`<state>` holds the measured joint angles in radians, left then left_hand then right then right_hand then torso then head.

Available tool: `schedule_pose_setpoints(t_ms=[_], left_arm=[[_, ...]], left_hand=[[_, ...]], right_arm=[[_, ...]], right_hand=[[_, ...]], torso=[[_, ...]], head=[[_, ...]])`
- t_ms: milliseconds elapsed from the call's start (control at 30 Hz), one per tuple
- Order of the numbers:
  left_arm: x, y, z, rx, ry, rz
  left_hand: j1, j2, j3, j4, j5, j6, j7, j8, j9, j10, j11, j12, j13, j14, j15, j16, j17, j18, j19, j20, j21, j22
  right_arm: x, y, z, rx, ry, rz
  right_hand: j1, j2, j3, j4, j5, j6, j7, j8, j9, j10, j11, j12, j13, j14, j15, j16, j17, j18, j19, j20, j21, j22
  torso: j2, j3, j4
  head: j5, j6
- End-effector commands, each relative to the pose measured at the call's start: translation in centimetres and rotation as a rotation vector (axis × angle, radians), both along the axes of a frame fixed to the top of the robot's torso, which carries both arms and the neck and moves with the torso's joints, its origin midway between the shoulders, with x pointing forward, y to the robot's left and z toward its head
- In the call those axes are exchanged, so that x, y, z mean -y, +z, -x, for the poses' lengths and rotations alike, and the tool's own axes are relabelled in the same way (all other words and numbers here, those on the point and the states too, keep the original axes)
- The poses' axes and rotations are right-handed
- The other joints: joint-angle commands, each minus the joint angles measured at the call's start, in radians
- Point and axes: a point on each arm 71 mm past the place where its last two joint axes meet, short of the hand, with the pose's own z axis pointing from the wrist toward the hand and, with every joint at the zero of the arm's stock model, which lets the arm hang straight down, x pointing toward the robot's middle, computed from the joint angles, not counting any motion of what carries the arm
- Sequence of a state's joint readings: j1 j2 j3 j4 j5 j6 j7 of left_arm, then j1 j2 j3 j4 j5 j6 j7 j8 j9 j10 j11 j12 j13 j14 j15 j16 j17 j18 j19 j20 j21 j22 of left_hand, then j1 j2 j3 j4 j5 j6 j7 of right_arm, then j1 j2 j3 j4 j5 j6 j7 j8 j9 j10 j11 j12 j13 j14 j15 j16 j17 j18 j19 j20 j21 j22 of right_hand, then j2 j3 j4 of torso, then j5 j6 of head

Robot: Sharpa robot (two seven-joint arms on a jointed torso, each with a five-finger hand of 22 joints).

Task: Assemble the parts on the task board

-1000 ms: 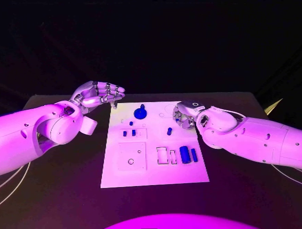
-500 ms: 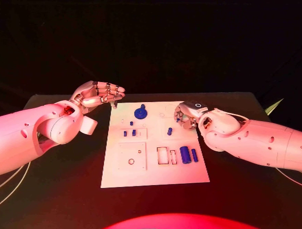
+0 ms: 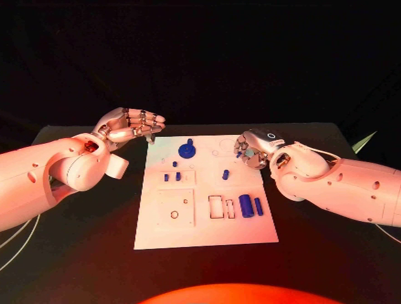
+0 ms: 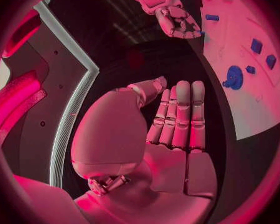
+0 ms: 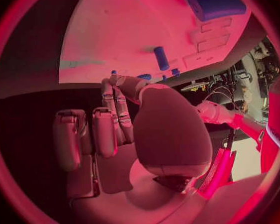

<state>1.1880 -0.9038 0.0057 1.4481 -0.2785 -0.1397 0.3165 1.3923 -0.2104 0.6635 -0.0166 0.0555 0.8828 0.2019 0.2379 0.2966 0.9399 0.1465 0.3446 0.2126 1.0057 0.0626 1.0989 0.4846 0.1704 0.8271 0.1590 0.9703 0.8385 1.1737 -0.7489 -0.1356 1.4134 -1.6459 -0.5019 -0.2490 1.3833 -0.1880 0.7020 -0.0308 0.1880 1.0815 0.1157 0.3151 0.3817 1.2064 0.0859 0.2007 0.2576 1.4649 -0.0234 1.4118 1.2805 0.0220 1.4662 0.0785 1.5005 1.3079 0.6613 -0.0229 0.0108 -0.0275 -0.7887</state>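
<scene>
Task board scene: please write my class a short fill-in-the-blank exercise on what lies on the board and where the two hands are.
1. The blue gear lies at the board's ___ end, away from the robot.
2. The left hand is off the task board, above its far ___ corner.
3. The right hand holds a small blue ___.

Missing words: far; left; peg

task board [image 3: 164,228]: on the table [image 3: 72,253], between the two hands
left hand [image 3: 132,125]: off the board's far left corner, fingertips just beside that corner
right hand [image 3: 253,150]: at the board's far right edge, fingers over it
gear-shaped part [image 3: 187,151]: on the far end, between the two sets of fingers
small peg [image 3: 226,173]: just near of the right fingers
two cylinders [image 3: 249,205]: side by side, further nearward of the right fingers
</scene>
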Motion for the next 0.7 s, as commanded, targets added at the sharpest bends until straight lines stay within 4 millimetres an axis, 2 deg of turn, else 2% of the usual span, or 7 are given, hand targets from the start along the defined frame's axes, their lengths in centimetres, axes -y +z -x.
schedule_pose_setpoints(t_ms=[33,267,333,500,633,700], left_arm=[[0.1,0.1,0.0,0.000,-0.006,0.011],[0.1,0.1,0.0,-0.001,-0.005,0.011],[0.3,0.1,0.0,-0.001,-0.006,0.013],[0.6,0.0,-0.1,-0.005,-0.005,0.012],[0.8,0.0,-0.1,-0.007,-0.005,0.012],[1.0,0.0,-0.1,-0.007,-0.004,0.012]], left_hand=[[0.001,0.005,-0.007,0.000,0.006,-0.005,0.005,0.001,-0.002,-0.008,-0.002,0.001,-0.001,-0.006,0.004,-0.007,-0.001,0.014,0.002,0.002,-0.004,-0.001],[0.001,0.005,-0.007,0.000,0.006,-0.005,0.005,0.001,-0.002,-0.008,-0.002,0.001,-0.001,-0.006,0.004,-0.007,-0.001,0.014,0.002,0.002,-0.004,-0.001],[0.001,0.005,-0.007,0.000,0.006,-0.005,0.005,0.001,-0.002,-0.008,-0.002,0.001,-0.001,-0.006,0.004,-0.007,-0.001,0.014,0.002,0.002,-0.004,-0.001],[0.001,0.005,-0.007,0.000,0.006,-0.005,0.005,0.001,-0.002,-0.008,-0.002,0.001,-0.001,-0.006,0.004,-0.007,-0.001,0.014,0.002,0.002,-0.004,-0.001],[0.001,0.005,-0.008,0.000,0.006,-0.006,0.005,0.001,-0.002,-0.010,-0.002,0.002,-0.002,-0.006,0.004,-0.007,-0.001,0.013,0.002,0.003,-0.005,-0.002],[0.001,0.005,-0.008,0.000,0.006,-0.006,0.005,0.001,-0.002,-0.010,-0.002,0.002,-0.002,-0.006,0.004,-0.007,-0.001,0.013,0.002,0.003,-0.005,-0.002]], right_arm=[[-0.2,0.7,0.6,0.020,0.010,-0.059],[-2.2,1.8,3.0,0.008,0.086,-0.118],[-3.5,2.2,3.9,-0.003,0.124,-0.134],[-6.2,2.5,5.5,-0.033,0.200,-0.147],[-8.1,2.3,6.4,-0.057,0.252,-0.146],[-8.9,2.1,6.7,-0.066,0.273,-0.143]], right_hand=[[-0.007,0.005,0.004,0.000,0.002,0.005,0.001,0.001,0.002,0.051,-0.042,0.004,0.000,0.047,-0.008,-0.003,0.001,-0.006,0.078,-0.007,0.003,0.227],[-0.010,0.004,0.005,-0.002,0.002,0.006,0.001,0.002,0.003,0.052,-0.042,0.003,0.001,0.047,-0.009,-0.003,0.001,-0.006,0.078,-0.007,0.004,0.228],[-0.010,0.004,0.005,-0.002,0.002,0.006,0.001,0.002,0.003,0.052,-0.042,0.003,0.001,0.047,-0.009,-0.003,0.001,-0.006,0.078,-0.007,0.004,0.228],[-0.010,0.004,0.005,-0.002,0.002,0.006,0.001,0.002,0.003,0.053,-0.042,0.003,0.001,0.047,-0.009,-0.004,0.000,-0.006,0.078,-0.007,0.003,0.228],[-0.010,0.004,0.005,-0.002,0.002,0.006,0.001,0.002,0.003,0.053,-0.042,0.003,0.001,0.047,-0.009,-0.004,0.000,-0.006,0.078,-0.007,0.003,0.228],[-0.011,0.004,0.006,-0.003,0.002,0.006,0.001,0.002,0.003,0.053,-0.042,0.003,0.001,0.047,-0.009,-0.004,-0.001,-0.006,0.077,-0.008,0.001,0.227]], torso=[[0.000,-0.0006,0.0007],[-0.001,-0.0008,-0.0025],[-0.002,-0.0016,-0.0005],[-0.003,-0.0020,0.0002],[-0.004,-0.0045,0.0018],[-0.002,-0.0047,0.0006]], head=[[0.003,0.000],[0.020,0.001],[0.025,0.001],[0.054,-0.003],[0.068,-0.007],[0.077,-0.006]])
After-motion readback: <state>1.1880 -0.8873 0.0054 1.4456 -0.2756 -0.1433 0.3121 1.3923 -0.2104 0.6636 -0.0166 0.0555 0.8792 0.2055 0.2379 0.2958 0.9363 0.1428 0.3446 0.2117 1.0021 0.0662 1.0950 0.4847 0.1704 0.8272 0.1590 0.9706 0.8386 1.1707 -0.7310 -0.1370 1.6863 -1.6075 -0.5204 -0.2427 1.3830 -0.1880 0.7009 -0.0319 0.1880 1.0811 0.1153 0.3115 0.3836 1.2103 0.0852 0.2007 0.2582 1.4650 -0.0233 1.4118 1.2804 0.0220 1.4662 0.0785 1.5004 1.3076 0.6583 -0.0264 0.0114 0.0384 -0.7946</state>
